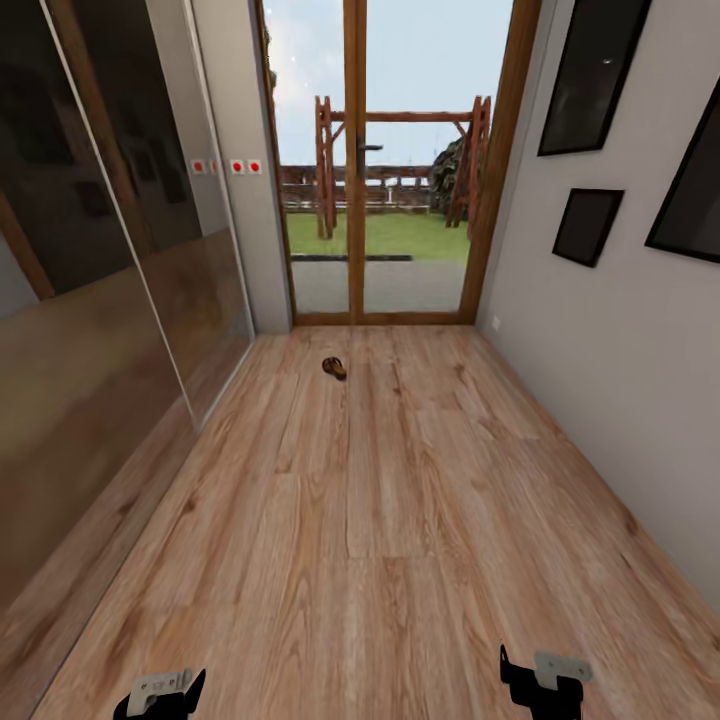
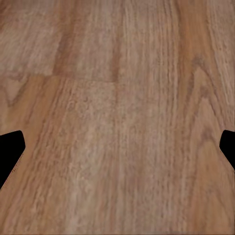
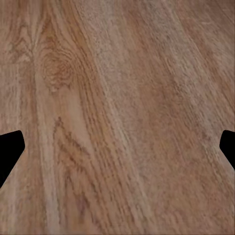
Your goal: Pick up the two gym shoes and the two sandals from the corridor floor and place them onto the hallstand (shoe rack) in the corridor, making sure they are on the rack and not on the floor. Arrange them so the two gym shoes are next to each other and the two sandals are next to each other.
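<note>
One brown sandal [image 1: 334, 368] lying alone on the wood-plank corridor floor [image 1: 400, 520], far ahead of both pincers, nearer the left one's side, just short of the glazed wooden door [image 1: 385, 170]. Left gripper [image 1: 160, 692] and right gripper [image 1: 542, 682] low over bare planks, well apart from each other and from the sandal. Both spread wide, holding nothing: black fingertips [image 2: 11, 152] at opposite edges of each wrist view, only wood grain between. Mirrored wardrobe panels [image 1: 100, 300] beyond the left gripper; dark picture frames [image 1: 587, 225] on the wall beyond the right.
</note>
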Controlling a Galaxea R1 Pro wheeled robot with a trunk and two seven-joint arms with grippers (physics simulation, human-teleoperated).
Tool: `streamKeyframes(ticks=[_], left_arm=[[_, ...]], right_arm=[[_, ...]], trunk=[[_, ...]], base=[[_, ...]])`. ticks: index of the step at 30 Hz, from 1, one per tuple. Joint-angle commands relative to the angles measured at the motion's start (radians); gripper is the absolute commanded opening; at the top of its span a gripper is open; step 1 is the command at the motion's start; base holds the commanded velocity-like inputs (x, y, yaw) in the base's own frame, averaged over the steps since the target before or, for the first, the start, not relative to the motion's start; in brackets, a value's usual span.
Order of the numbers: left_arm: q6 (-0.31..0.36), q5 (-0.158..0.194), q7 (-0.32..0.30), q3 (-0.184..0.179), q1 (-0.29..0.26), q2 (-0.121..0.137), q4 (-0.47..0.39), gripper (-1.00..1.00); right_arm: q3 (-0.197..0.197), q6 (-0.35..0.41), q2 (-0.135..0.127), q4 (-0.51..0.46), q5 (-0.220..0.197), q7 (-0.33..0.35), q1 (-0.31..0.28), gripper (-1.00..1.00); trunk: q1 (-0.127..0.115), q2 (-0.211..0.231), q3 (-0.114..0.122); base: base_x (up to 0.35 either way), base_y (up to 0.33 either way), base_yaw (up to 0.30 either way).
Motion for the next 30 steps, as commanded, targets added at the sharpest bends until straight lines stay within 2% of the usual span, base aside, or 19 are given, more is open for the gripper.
streamKeyframes(ticks=[1,16,30], left_arm=[[0.0,0.01,-0.01,0.003,-0.001,0.0,0.001,1.0],[0.0,0.009,-0.01,0.003,-0.001,0.0,0.002,1.0],[0.0,0.009,-0.01,0.003,-0.001,0.0,0.002,1.0]], right_arm=[[-0.002,-0.004,0.0,0.001,-0.005,0.003,-0.001,1.0],[-0.002,-0.004,0.0,0.001,-0.005,0.003,-0.001,1.0],[-0.002,-0.004,0.0,0.002,-0.005,0.003,-0.001,1.0]], trunk=[[0.0,0.0,-0.001],[0.0,0.0,-0.001],[0.0,0.0,-0.001]], base=[[0.339,0.0,0.0],[0.339,-0.005,0.0],[0.331,-0.092,0.0]])
